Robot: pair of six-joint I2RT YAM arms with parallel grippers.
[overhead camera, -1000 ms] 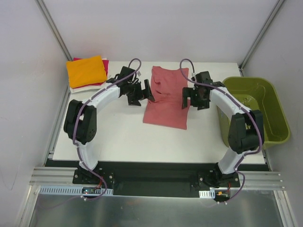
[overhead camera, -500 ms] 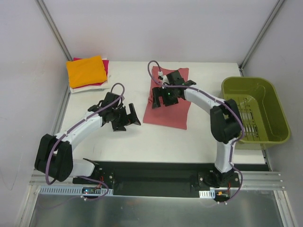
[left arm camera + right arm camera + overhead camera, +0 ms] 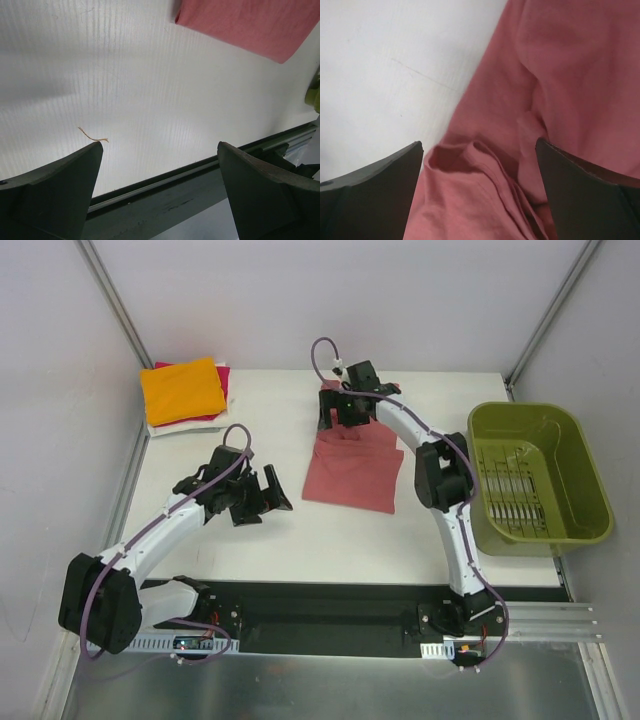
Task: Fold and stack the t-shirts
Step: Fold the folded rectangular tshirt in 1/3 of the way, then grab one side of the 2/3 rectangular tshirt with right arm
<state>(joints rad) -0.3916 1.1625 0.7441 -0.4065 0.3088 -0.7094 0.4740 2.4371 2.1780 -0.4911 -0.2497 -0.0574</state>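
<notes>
**Both sets of fingers wide; salmon shirt mid-counter, under the right arm**

The salmon-red t-shirt (image 3: 352,472) lies near the middle of the white counter (image 3: 280,540), toward its far edge; its near part lies flat, while its far end is rumpled into folds; the right fingers (image 3: 375,192) stand wide apart directly above that rumpled far end, and in the right wrist view a ridge of bunched cloth (image 3: 485,165) shows between them; whether they touch the cloth cannot be told, and nothing is gripped.

The left fingers (image 3: 55,192) are spread just as wide over bare counter, to the left of the shirt and apart from it; in the left wrist view counter surface, its front edge and the dark strip beyond show between them, with a corner of the shirt at the top right and a short loose thread (image 3: 93,135) lying on the counter near one fingertip.

At the far left corner sits a stack of folded shirts: the orange shirt (image 3: 182,390) on top, the magenta shirt (image 3: 223,371) peeking out beneath it, the white shirt (image 3: 156,427) at the bottom.

The olive-green basket (image 3: 592,502) stands at the right edge of the counter, well apart from the stack.
</notes>
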